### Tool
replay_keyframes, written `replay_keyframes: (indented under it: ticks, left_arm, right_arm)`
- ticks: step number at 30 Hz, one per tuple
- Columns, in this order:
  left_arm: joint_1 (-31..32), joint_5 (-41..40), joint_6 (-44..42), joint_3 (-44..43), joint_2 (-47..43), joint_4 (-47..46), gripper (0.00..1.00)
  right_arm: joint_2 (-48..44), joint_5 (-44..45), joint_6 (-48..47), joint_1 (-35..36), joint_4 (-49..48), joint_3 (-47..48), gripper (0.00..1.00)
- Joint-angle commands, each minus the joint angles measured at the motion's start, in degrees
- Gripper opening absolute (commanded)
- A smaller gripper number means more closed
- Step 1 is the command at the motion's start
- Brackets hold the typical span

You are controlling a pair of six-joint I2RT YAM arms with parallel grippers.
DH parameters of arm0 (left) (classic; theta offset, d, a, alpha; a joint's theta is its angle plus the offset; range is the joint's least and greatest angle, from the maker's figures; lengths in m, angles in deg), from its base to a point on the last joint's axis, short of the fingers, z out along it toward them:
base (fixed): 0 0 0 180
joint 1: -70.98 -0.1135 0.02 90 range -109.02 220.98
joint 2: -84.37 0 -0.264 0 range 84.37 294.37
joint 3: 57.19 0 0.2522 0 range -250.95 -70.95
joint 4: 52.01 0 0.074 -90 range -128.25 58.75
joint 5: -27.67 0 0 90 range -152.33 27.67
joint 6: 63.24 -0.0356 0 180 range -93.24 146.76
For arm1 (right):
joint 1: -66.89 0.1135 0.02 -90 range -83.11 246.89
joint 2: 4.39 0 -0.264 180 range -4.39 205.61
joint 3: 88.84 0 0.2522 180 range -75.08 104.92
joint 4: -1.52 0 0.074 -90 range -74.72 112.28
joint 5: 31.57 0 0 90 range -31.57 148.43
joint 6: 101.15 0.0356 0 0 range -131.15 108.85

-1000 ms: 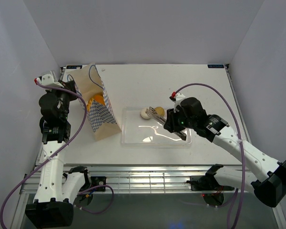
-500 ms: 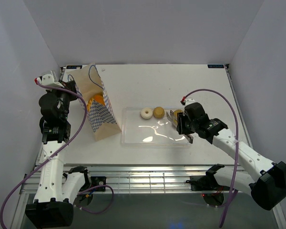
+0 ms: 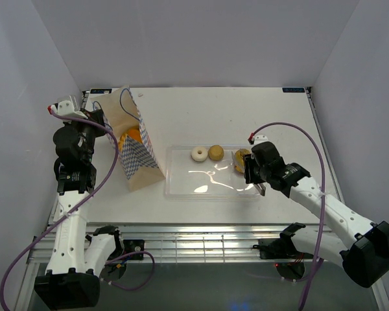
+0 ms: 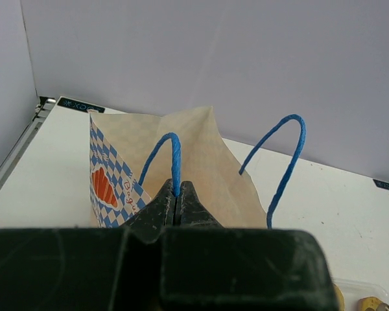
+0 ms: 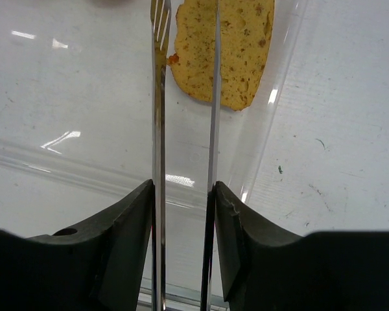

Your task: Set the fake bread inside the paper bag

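The paper bag [image 3: 135, 155] stands open at the table's left, with an orange roll [image 3: 131, 137] inside. My left gripper [image 4: 177, 194] is shut on one blue cord handle [image 4: 174, 159] and holds it up. The other handle [image 4: 286, 162] hangs free. A pale ring bun [image 3: 198, 153], a brown bun [image 3: 215, 152] and a toast slice [image 3: 241, 159] lie in the clear tray [image 3: 207, 188]. My right gripper [image 5: 181, 188] is shut on metal tongs [image 5: 157, 116]. The tong tips straddle the left edge of the toast slice [image 5: 233, 52], with the blades apart.
The tray's right rim [image 5: 272, 129] runs just right of the tongs, with bare white table [image 5: 350, 129] beyond it. White walls enclose the table at the back and both sides. A purple cable [image 3: 298, 129] loops above the right arm.
My right gripper with the tongs has moved right and down from the two buns to the toast slice at the tray's right end. The left arm and bag have not moved.
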Motion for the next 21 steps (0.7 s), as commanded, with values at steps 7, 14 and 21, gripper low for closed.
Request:
replay_keyframes:
  ticks: [7, 14, 21]
  left_arm:
    - [-0.3, 1.1, 0.5, -0.6, 0.4, 0.1, 0.0]
    - [-0.3, 1.1, 0.6, -0.8, 0.4, 0.3, 0.0]
    - [-0.3, 1.0, 0.5, -0.8, 0.4, 0.3, 0.0]
  right_arm:
    - [1.6, -0.9, -1.0, -0.1, -1.8, -1.8, 0.5]
    - [3.4, 0.2, -1.0, -0.1, -1.5, -2.2, 0.51]
    - [5.5, 1.5, -1.0, 0.0, -1.0, -1.1, 0.46]
